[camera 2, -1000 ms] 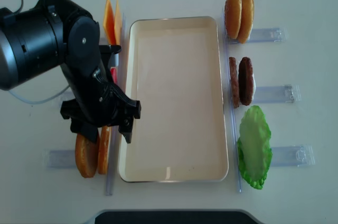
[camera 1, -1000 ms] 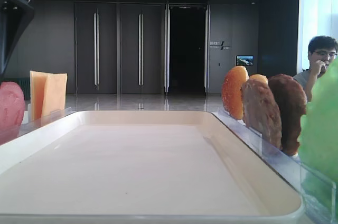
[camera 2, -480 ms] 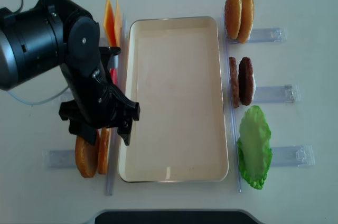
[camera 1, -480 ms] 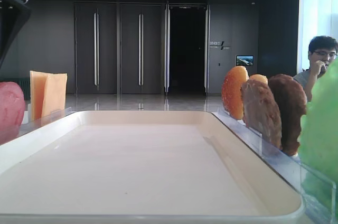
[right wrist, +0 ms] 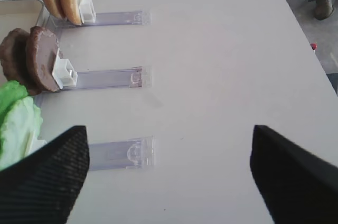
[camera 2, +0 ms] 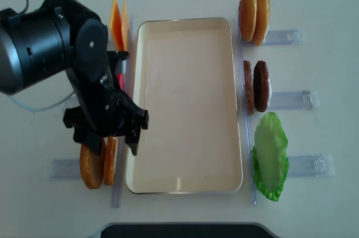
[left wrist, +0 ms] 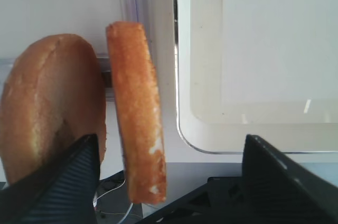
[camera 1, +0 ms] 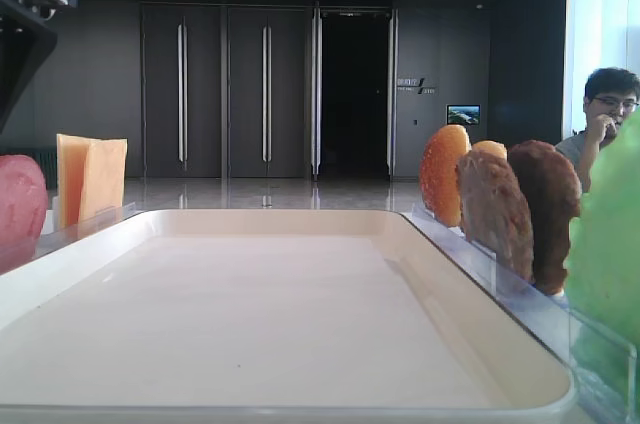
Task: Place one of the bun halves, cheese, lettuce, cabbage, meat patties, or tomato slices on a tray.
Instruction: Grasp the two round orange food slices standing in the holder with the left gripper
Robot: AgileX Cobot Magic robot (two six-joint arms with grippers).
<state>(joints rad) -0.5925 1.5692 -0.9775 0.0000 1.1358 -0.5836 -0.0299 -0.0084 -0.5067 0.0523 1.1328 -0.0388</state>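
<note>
Tray [camera 2: 185,103]: cream-white, long axis running from the tabletop's [camera 2: 314,2] far edge to its near edge, lying mid-tabletop, nothing on it.

Bun halves [left wrist: 137,113] beside the tray's left long side, toward the near-left corner: two discs standing on edge in a clear rack [camera 2: 61,168], flat faces toward the left and right edges. In the left wrist view the inner one shows its thin edge, the outer one its domed crust.

Left pincer [camera 2: 106,137] hangs over these buns, fingers spread wide, nothing between them; its black arm covers only the far ends of the buns from above.

A second bun pair [camera 2: 253,17] stands near the far-right corner, meat patties [camera 2: 256,86] next toward the near edge, then lettuce [camera 2: 270,156].

Cheese [camera 2: 118,22] slices upright near the far-left corner. Tomato slice [camera 1: 20,206] cut off at the low view's left border; from above almost wholly hidden by the arm.

Right pincer [right wrist: 169,174]: only two dark fingertips show, set wide apart, holding nothing, over bare tabletop.

Tabletop plain white. Low view: dark panelled wall, tall doors, a seated person [camera 1: 603,124] at right.
</note>
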